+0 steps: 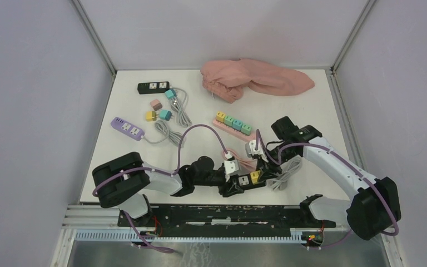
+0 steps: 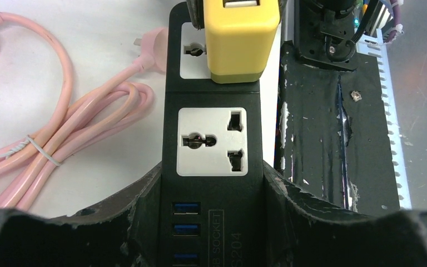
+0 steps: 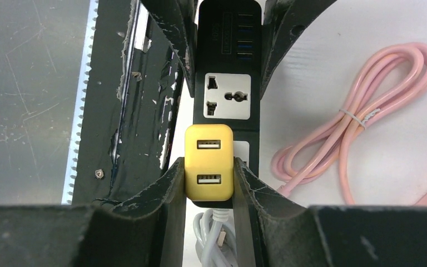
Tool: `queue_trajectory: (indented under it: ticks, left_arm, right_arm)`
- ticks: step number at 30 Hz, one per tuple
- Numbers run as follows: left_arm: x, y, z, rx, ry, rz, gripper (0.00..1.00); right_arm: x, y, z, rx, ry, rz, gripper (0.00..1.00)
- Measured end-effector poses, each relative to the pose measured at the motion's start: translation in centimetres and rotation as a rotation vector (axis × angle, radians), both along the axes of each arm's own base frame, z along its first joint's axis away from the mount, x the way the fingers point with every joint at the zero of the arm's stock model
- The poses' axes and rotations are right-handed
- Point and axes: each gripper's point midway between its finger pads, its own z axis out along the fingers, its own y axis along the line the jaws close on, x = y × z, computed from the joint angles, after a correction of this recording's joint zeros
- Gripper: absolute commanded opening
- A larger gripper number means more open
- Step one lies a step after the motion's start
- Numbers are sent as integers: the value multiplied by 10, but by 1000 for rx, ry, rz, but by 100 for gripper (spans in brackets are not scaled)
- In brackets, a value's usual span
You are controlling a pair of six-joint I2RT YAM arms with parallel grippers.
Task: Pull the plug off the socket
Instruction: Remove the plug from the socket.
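Note:
A black power strip, the socket (image 1: pixel 243 182) (image 2: pixel 218 139) (image 3: pixel 228 94), lies at the table's near edge. My left gripper (image 1: pixel 231 184) (image 2: pixel 214 183) is shut on its USB end, one finger on each long side. A yellow plug (image 1: pixel 254 177) (image 2: pixel 239 41) (image 3: pixel 208 161) with two USB ports sits in the strip's far outlet. My right gripper (image 1: pixel 259 167) (image 3: pixel 208 173) is shut on the plug, its pads pressed flat against both sides. The white outlet beside the plug is empty. Whether the plug's pins have lifted, I cannot tell.
A coiled pink cable (image 2: pixel 61 144) (image 3: pixel 356 122) lies beside the strip, and a white cable (image 3: pixel 217 245) at its end. The black base rail (image 1: pixel 228 214) runs close by on the near side. Farther back are a pink strip with coloured plugs (image 1: pixel 233 123), a pink cloth (image 1: pixel 256 78) and two more strips (image 1: pixel 153 87) (image 1: pixel 127 127).

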Motion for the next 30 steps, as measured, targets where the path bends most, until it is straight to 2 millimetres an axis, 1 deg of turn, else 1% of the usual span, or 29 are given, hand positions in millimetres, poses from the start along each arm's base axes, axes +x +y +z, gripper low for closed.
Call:
queue_trajectory:
  ticks: [6,12,17,26,30]
  left_arm:
    - [2,0,-4,13,7,5,3]
    - [5,1,-4,11,3,17,3]
    - [10,-1,2,-8,-12,33,3]
    - [11,-3,14,-38,-30,38,3]
    - [10,-3,15,-40,-30,35,3]
  right_arm:
    - [8,2,-4,-56,53,-99,0]
    - [15,0,-2,-73,69,-166,0]
    - [21,-4,4,-48,62,-199,0]
    - [17,-6,16,-11,41,-133,0]
    - [12,-7,18,15,21,-79,0]
